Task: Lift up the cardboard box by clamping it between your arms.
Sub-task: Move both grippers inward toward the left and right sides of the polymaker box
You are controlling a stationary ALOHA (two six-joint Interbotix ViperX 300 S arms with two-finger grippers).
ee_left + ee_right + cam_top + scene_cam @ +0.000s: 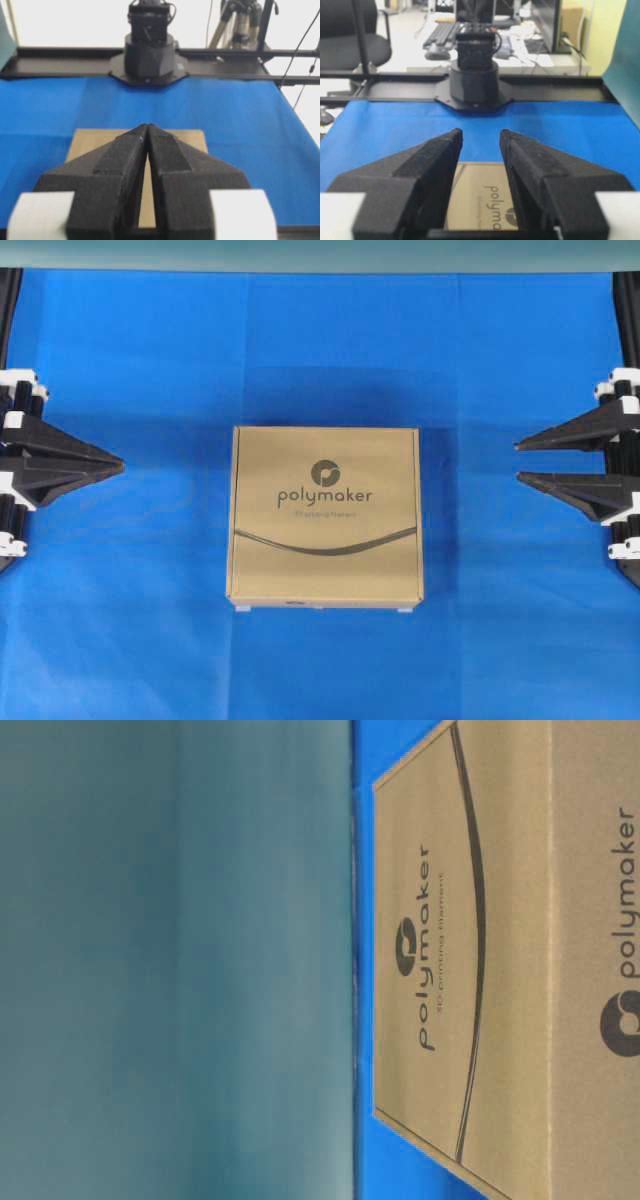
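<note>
The cardboard box [326,517] lies flat mid-cloth on the blue table [140,640], well apart from both arms: left gripper [122,467] fingers pressed together, right gripper [517,461] fingers parted, holding nothing

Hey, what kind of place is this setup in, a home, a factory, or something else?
Most likely a robotics lab in an office-like room. The cardboard box lies on a blue cloth between two arms; behind them the right wrist view shows an office chair and a keyboard, the left wrist view a tripod.
</note>
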